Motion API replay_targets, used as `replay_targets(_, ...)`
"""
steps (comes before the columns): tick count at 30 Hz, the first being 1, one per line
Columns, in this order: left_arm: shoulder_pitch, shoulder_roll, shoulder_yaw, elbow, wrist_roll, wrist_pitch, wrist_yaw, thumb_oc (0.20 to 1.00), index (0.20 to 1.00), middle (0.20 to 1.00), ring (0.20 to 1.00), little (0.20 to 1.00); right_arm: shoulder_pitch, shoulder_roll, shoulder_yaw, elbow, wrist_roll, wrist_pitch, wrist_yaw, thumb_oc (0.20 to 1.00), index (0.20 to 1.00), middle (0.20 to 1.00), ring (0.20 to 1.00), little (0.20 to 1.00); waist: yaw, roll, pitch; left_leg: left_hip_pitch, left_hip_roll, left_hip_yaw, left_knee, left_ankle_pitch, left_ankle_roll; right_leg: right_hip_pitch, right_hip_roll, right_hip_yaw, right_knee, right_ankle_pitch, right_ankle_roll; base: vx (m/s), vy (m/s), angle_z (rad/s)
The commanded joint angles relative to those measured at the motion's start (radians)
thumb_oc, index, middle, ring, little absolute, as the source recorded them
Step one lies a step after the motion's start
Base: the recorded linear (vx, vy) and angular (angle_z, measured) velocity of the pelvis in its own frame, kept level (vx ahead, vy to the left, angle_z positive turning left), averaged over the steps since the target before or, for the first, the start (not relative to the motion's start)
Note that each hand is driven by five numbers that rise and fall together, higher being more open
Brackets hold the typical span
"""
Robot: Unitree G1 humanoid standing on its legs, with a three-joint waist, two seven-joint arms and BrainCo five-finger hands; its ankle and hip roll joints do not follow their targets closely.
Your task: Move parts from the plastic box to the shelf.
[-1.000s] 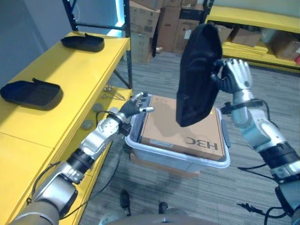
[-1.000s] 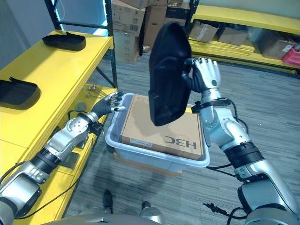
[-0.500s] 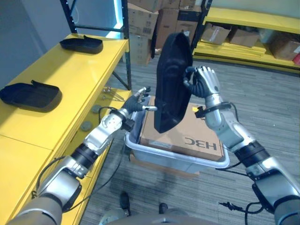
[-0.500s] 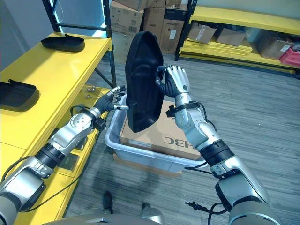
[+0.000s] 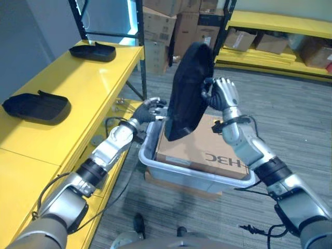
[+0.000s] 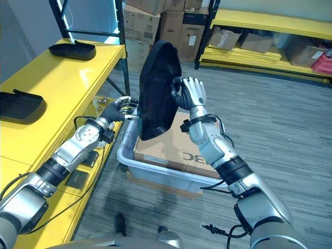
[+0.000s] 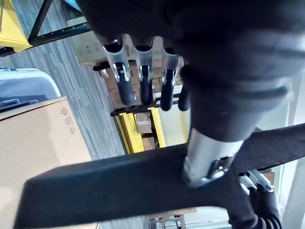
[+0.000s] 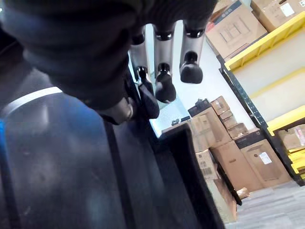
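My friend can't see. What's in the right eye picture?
The robot's right hand holds a black part upright above a plastic box with a cardboard box inside, its left hand reaching toward it. Two black parts lie on the yellow shelf.

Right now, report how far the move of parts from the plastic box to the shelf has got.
Done: two black moulded plastic parts lie on the yellow shelf. In hand: the right hand grips a third black part upright above the grey plastic box, and the left hand reaches its lower edge. Left: setting that part on the shelf. A cardboard carton sits in the box.
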Motion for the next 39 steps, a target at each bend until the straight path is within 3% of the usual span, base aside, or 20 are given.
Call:
replay_targets(1, -0.124, -0.076, -0.033, 0.087, 0.004, -0.046, 0.043, 1.000, 1.000, 1.000, 1.000, 1.000, -0.125, 0.079, 0.055, -0.045, -0.009, -0.042, -0.066, 0.200, 0.200, 0.200, 0.200, 0.200, 0.027, -0.029, -0.043, 0.130, 0.032, 0.043, 0.004, -0.215, -0.031, -0.035, -0.003, -0.011, -0.005, -0.040, 0.021, -0.01, 0.002, -0.03)
replay_targets(14, -0.122, -0.050, -0.018, 0.121, 0.127, -0.054, 0.083, 1.000, 1.000, 1.000, 1.000, 1.000, -0.130, -0.027, -0.007, 0.030, -0.034, 0.004, -0.115, 0.200, 0.200, 0.200, 0.200, 0.200, 0.021, -0.042, -0.047, 0.127, 0.029, 0.043, 0.004, -0.218, -0.027, -0.039, -0.003, -0.011, -0.005, -0.036, 0.026, 0.00, 0.000, 0.00)
replay_targets(29, -0.118, -0.013, -0.014, 0.044, 0.136, -0.053, 0.074, 1.000, 1.000, 1.000, 1.000, 1.000, -0.135, -0.025, -0.015, 0.099, -0.041, 0.078, -0.139, 0.200, 0.200, 0.200, 0.200, 0.200, 0.033, -0.039, -0.043, 0.126, 0.026, 0.033, 0.004, -0.218, -0.028, -0.037, -0.007, -0.018, -0.005, -0.035, 0.027, 0.00, 0.000, 0.00)
replay_targets(39, -0.113, -0.025, -0.035, 0.025, 0.178, 0.029, 0.056, 1.000, 1.000, 1.000, 1.000, 1.000, -0.166, 0.021, 0.001, 0.065, -0.008, -0.015, -0.136, 0.200, 0.200, 0.200, 0.200, 0.200, 0.041, -0.037, -0.042, 0.123, 0.024, 0.023, 0.004, -0.218, -0.026, -0.037, -0.008, -0.020, -0.005, -0.035, 0.027, 0.00, 0.000, 0.00)
